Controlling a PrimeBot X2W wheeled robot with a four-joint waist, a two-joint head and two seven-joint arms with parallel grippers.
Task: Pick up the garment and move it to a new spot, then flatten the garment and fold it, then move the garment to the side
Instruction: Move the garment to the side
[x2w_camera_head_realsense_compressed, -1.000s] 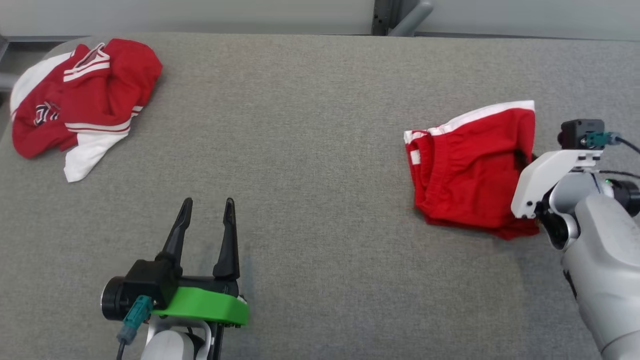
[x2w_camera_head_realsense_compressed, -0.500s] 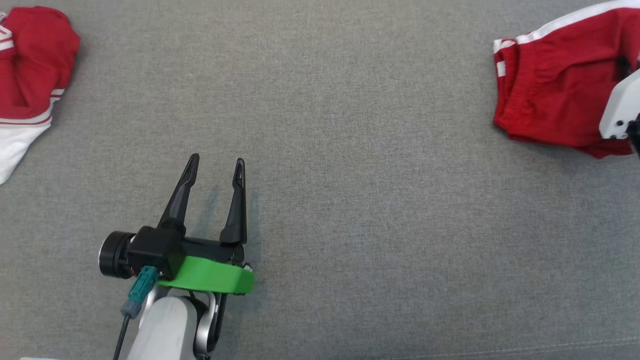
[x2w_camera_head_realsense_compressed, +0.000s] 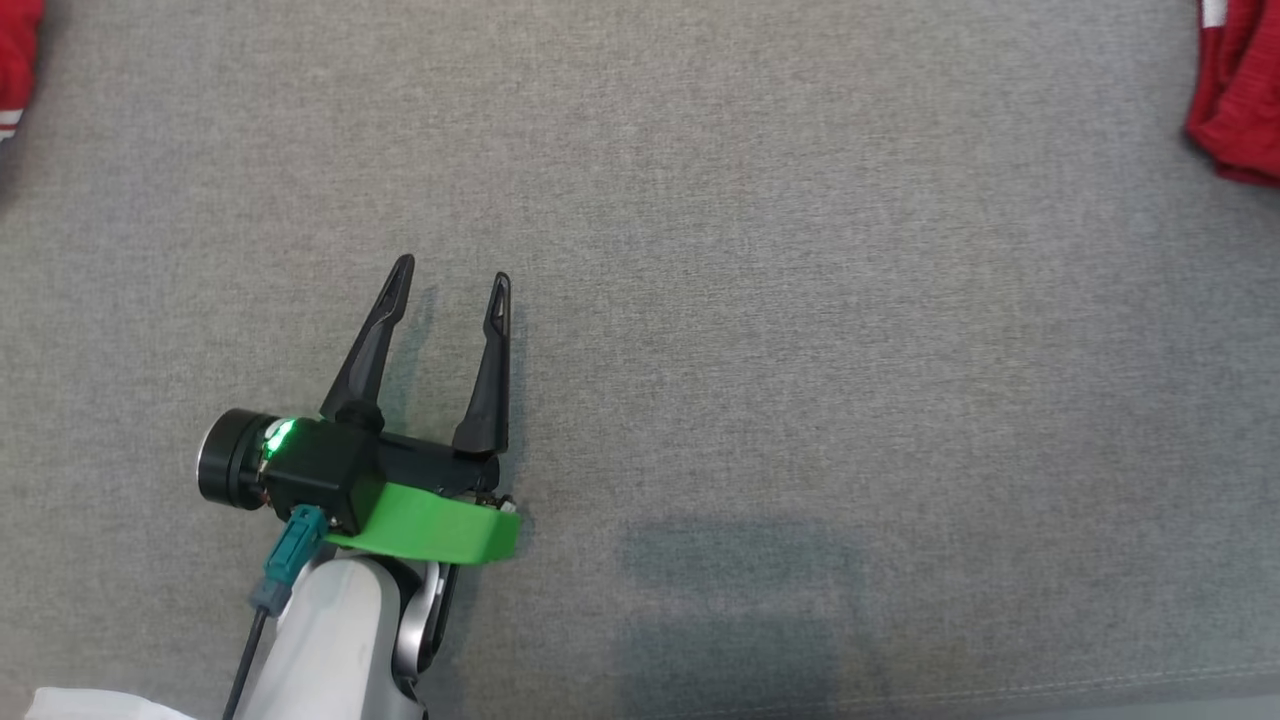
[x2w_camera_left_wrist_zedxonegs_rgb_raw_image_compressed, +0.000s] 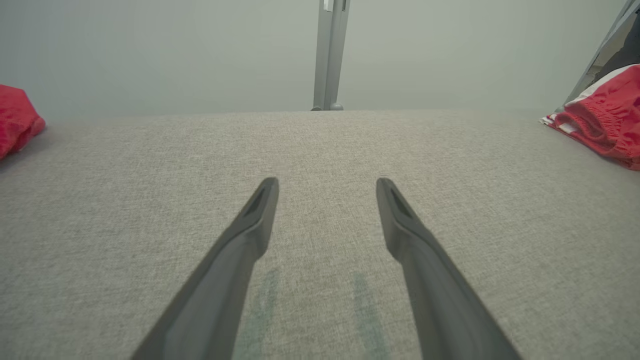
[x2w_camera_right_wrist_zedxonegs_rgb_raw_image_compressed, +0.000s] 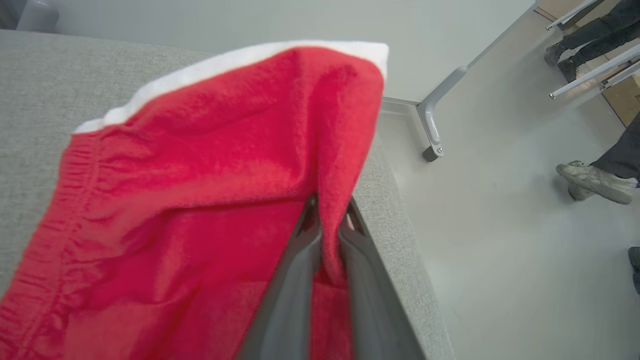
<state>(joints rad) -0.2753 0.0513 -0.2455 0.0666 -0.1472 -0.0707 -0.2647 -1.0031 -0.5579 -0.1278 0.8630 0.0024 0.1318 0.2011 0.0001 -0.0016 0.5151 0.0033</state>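
Note:
The garment (x2w_camera_right_wrist_zedxonegs_rgb_raw_image_compressed: 200, 175) is a pair of red shorts with a white band and a gathered waistband. It lies near the right edge of the grey table (x2w_camera_right_wrist_zedxonegs_rgb_raw_image_compressed: 35, 100). My right gripper (x2w_camera_right_wrist_zedxonegs_rgb_raw_image_compressed: 330, 212) is shut on a fold of its red cloth, which rises between the two fingers. In the head view just a red corner of the garment (x2w_camera_head_realsense_compressed: 1240, 100) shows at the top right. My left gripper (x2w_camera_head_realsense_compressed: 452, 275) hovers low over bare table at the lower left, open with nothing between its fingers. From the left wrist the same open gripper (x2w_camera_left_wrist_zedxonegs_rgb_raw_image_compressed: 327, 186) points across the table, with the garment (x2w_camera_left_wrist_zedxonegs_rgb_raw_image_compressed: 605, 120) far to the right.
A second red and white piece of clothing (x2w_camera_head_realsense_compressed: 15, 70) lies at the table's far left, also seen as (x2w_camera_left_wrist_zedxonegs_rgb_raw_image_compressed: 15, 125). The table's right edge (x2w_camera_right_wrist_zedxonegs_rgb_raw_image_compressed: 395, 210) drops to a pale floor with a metal leg (x2w_camera_right_wrist_zedxonegs_rgb_raw_image_compressed: 430, 125) and a person's shoes (x2w_camera_right_wrist_zedxonegs_rgb_raw_image_compressed: 595, 182). A grey post (x2w_camera_left_wrist_zedxonegs_rgb_raw_image_compressed: 330, 55) stands behind the table.
The head camera has dipped and closed in, so both pieces of clothing slid to the picture's upper corners and the right arm left it. My left gripper stays open; a green light now shows on its wrist.

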